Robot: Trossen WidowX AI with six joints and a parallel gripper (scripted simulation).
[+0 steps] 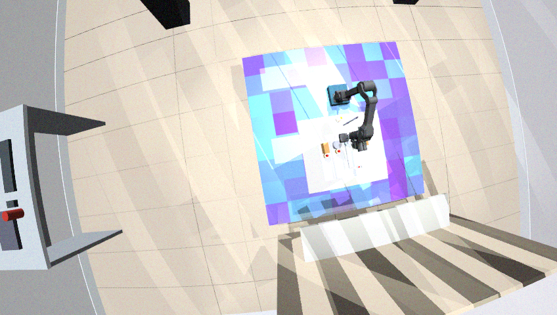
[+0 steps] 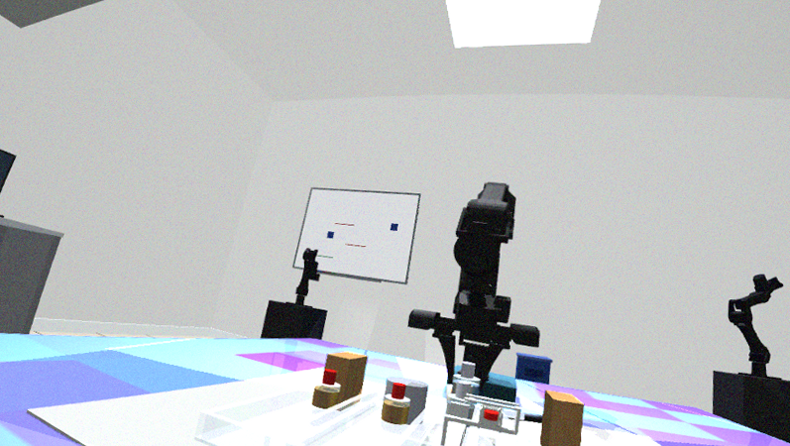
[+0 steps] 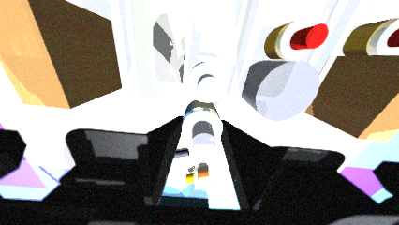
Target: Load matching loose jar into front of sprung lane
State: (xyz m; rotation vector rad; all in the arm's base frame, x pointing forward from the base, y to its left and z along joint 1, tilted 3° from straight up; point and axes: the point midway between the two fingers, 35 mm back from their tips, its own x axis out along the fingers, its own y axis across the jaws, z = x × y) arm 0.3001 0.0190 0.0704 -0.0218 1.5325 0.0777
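Observation:
My gripper is shut on a pale jar with a white cap, held upright. It hangs at the near end of the clear sprung lane, which is washed out in the wrist view. Straight ahead of the held jar, the wrist view shows a second pale jar in line with it. I cannot tell whether the two touch. A small red-topped piece sits in the clear frame.
Two tan jars with red caps stand to the right. There are also a grey cylinder, tan blocks and a blue bin behind.

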